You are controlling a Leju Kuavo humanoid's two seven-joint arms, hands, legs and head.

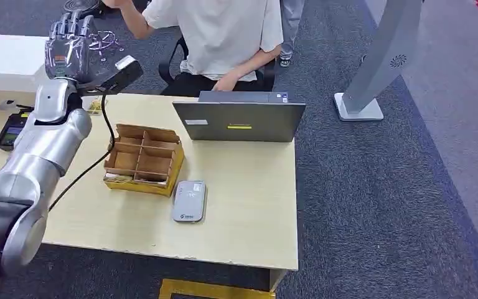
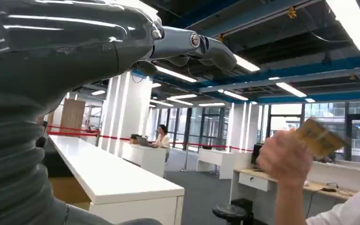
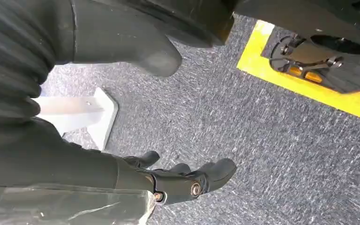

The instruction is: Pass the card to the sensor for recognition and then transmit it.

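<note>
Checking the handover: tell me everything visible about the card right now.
The card is a thin, flat, yellowish-gold rectangle, blurred in the left wrist view, so any print is unreadable. A person's hand holds it raised and tilted, gripping one end while the other end sticks out free. The left robot hand is stretched out empty, apart from the card, not touching it.

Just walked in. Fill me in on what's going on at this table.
The robot's left hand is raised toward a seated person and holds nothing. The person's hand holds the yellow card, so the handover looks done. The grey card sensor lies on the table beside a cardboard box. The right hand hangs over the carpet, holding nothing.
</note>
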